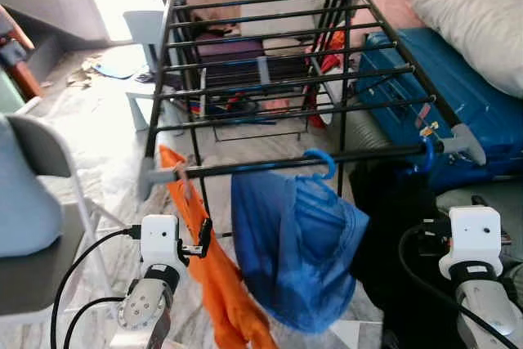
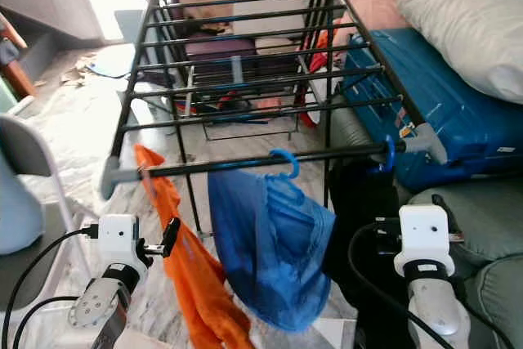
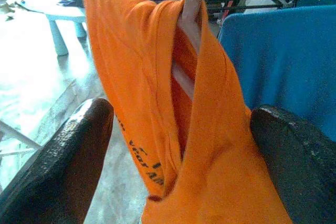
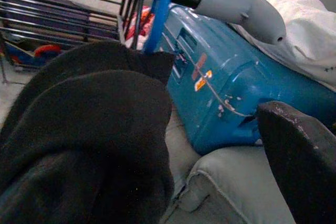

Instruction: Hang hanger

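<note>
A black drying rack (image 1: 270,55) stands before me, and three garments hang from its front bar (image 1: 261,167). An orange shirt (image 1: 216,284) hangs at the left on a pale pink hanger (image 3: 195,3). In the middle a blue garment (image 1: 294,251) hangs from a blue hanger hook (image 1: 324,161). At the right a black garment (image 1: 392,226) hangs from another blue hook (image 1: 428,153). My left gripper (image 3: 184,156) is open, with the orange shirt hanging between its fingers (image 3: 73,156). My right gripper (image 4: 189,166) is open beside the black garment, which hides one finger.
A blue suitcase (image 1: 458,96) lies right of the rack with a white pillow (image 1: 482,14) on it, and a grey cushion (image 2: 482,210) sits below. A grey chair (image 1: 33,202) stands at my left. Clutter sits under the rack, and a small pale table (image 1: 143,30) stands beyond it.
</note>
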{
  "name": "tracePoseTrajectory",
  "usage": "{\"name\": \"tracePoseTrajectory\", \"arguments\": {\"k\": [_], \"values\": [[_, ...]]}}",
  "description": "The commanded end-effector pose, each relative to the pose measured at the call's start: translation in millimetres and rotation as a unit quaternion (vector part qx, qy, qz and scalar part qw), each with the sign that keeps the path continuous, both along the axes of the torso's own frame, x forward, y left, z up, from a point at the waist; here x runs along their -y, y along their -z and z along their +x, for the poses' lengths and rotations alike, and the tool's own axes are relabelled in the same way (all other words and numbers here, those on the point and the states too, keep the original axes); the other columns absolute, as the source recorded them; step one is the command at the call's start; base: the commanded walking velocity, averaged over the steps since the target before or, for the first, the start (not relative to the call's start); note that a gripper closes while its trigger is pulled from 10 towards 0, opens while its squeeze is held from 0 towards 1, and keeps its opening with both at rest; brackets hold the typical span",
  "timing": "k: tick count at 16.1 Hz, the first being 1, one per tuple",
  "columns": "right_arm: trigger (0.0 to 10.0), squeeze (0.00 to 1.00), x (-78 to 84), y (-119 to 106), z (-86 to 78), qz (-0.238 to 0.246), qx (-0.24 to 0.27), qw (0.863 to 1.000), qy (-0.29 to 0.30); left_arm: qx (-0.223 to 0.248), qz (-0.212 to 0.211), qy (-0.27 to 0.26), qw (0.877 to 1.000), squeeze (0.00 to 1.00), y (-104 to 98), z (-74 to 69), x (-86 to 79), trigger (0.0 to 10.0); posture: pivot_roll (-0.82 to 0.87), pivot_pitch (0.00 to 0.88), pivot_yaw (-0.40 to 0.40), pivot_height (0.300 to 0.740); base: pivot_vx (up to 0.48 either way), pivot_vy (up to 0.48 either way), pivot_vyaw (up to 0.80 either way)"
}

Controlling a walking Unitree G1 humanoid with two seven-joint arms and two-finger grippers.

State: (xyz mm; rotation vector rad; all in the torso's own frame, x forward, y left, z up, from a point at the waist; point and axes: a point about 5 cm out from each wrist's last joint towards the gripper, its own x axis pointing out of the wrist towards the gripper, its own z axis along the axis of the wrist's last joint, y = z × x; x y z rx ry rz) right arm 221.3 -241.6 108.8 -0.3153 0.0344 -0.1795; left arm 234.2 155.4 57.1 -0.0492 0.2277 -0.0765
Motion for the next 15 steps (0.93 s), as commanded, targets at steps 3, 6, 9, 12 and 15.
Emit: {"name": "tracePoseTrajectory", "arguments": {"k": [3,6,9,12,15], "values": [[10.0,1.0,-0.2,9.6,-3.2,0.015,-0.017,1.0,-0.001,-0.004,0.007,-0.006,1.0,0.0,1.9,-0.4,-3.6,10.0,-0.15,0.0,0.075,0.74,-0.281,0.0,0.0],[10.0,1.0,0.7,12.7,-5.8,0.017,-0.023,1.0,0.002,-0.005,0.008,-0.005,1.0,0.0,2.3,-0.7,-3.7,10.0,-0.15,0.0,0.077,0.74,-0.279,0.0,0.0],[10.0,1.0,1.1,13.0,-6.4,0.017,-0.023,1.0,0.003,-0.008,0.008,-0.003,1.0,0.0,3.0,-1.2,-3.7,10.0,-0.15,0.0,0.077,0.74,-0.275,0.0,0.0],[10.0,0.87,2.0,11.4,-6.2,0.003,-0.021,1.0,0.002,-0.008,0.008,-0.002,1.0,0.0,3.4,-1.3,-3.5,10.0,-0.15,0.0,0.078,0.74,-0.266,0.0,0.0],[10.0,0.0,-4.6,9.5,-5.9,-0.031,-0.034,0.999,-0.025,-0.009,0.008,-0.005,1.0,0.0,3.5,-0.8,-4.2,10.0,-0.16,0.0,0.083,0.74,0.0,0.0,0.0]]}}
